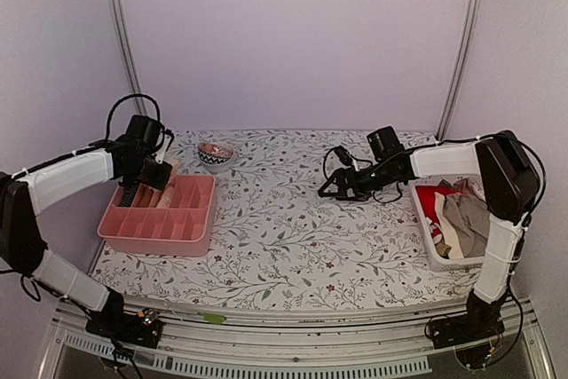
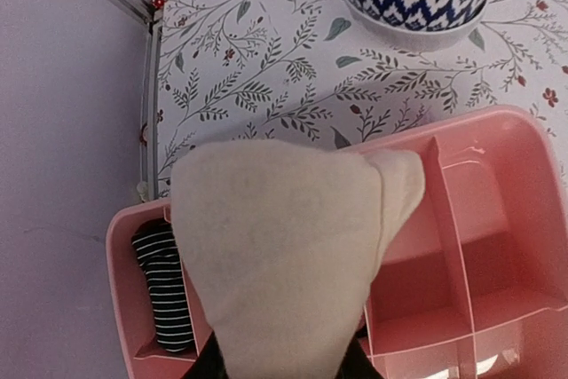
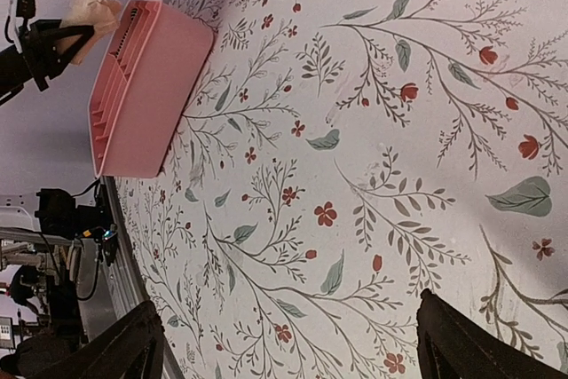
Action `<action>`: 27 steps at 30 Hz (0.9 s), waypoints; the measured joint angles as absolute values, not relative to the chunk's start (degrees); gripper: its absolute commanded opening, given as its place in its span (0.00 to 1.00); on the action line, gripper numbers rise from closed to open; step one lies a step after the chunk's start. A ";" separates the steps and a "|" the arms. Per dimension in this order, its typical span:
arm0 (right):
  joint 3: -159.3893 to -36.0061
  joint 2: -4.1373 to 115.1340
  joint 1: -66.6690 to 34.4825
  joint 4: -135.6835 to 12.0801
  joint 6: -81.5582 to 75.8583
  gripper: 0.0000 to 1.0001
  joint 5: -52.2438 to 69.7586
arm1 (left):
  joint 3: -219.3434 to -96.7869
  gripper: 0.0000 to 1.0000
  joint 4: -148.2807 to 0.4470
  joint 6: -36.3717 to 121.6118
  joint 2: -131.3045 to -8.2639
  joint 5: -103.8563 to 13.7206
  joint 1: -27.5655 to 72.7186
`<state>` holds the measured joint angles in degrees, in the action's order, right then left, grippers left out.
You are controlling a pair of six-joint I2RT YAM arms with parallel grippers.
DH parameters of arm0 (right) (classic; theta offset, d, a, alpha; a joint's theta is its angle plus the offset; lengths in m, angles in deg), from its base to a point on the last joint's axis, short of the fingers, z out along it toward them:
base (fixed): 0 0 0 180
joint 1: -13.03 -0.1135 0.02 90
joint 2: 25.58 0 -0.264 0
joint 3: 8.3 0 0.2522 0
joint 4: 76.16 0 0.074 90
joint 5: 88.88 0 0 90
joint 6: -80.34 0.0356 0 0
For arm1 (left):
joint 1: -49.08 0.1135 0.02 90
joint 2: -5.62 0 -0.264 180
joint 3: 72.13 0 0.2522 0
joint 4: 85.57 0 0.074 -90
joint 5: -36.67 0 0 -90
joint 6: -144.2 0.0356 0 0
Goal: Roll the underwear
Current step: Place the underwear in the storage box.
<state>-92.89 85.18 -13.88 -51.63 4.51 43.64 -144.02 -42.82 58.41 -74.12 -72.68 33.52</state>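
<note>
My left gripper [image 1: 135,189] is shut on a rolled cream underwear [image 2: 275,255] and holds it just above the back compartments of the pink divided tray [image 2: 497,130]. The cloth hides most of its dark fingers [image 2: 202,367]. From above, the underwear [image 1: 166,171] shows as a beige bundle at the middle of the tray's far edge. My right gripper [image 1: 333,186] hovers low over the floral tabletop right of centre. It is open wide with nothing between its fingers [image 3: 461,343]. More garments [image 1: 463,219] lie in a white basket [image 1: 424,235] at the right.
A black-and-white striped roll [image 2: 164,290] sits in the tray's left compartment. A patterned bowl [image 1: 215,154] stands behind the tray. The pink tray [image 1: 160,230] sits at the table's left, close to the wall.
</note>
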 measured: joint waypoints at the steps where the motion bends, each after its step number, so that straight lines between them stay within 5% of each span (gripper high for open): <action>1: -92.87 84.81 -13.88 -51.63 4.51 0.99 43.44 | -144.02 0.00 -43.13 58.17 -75.11 -74.24 33.24; 15: -91.86 83.19 -13.88 -51.20 4.97 0.99 42.13 | -144.02 0.00 -44.72 54.19 -85.47 -80.81 24.91; 27: -89.74 82.69 -13.88 -49.97 5.17 0.99 42.07 | -144.26 0.00 -45.18 51.04 -87.89 -64.64 30.18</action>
<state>-89.74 82.69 -13.88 -49.97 5.17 42.07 -144.26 -45.18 51.04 -87.89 -64.64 30.18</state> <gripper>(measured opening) 0.989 0.202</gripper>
